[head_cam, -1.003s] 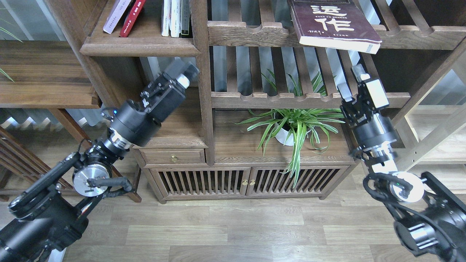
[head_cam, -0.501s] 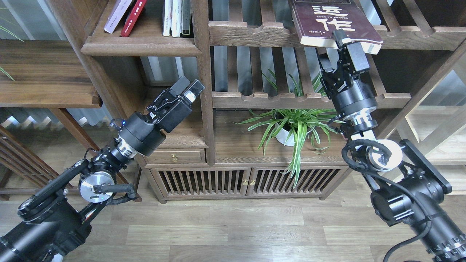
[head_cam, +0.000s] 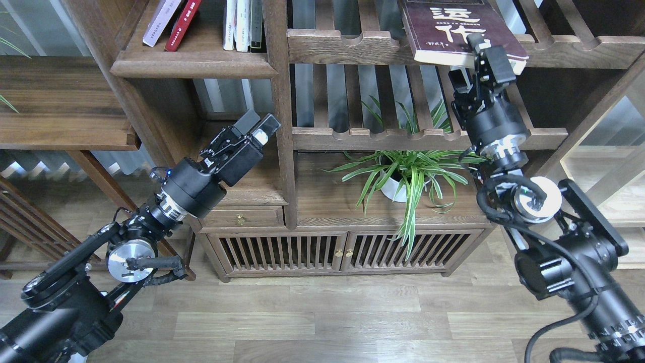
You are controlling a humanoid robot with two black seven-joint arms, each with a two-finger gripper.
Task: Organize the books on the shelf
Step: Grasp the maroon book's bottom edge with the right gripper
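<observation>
**Right arm at maroon book, grasp not confirmed**

Maroon book [head_cam: 456,30] lay flat on the upper slatted rack [head_cam: 347,45] at 1 o'clock, its near corner overhanging the scalloped rail. Right end effector [head_cam: 478,58] sat at that overhanging edge, one finger above the cover and one below the page block. Fingers looked spread around the edge; I couldn't tell whether they were pressing on it.

Left end effector [head_cam: 257,128] hung at 10 o'clock beside the bookcase post, holding nothing. Fingers open.

Red book [head_cam: 182,25] and pale book [head_cam: 160,21] leaned together on the solid shelf [head_cam: 194,65] at 11 o'clock, white-spined volumes [head_cam: 243,25] upright just right of them.

Handling judgement: the maroon one was a thick paperback, moderately heavy, floppy cover, probably glossy and slick. A corner pinch would let it sag and rotate. Better to bite deep over the whole page block near the spine side, and slide it off the rail before lifting. Spider plant [head_cam: 403,174] sat directly below; a drop would hit it.
</observation>
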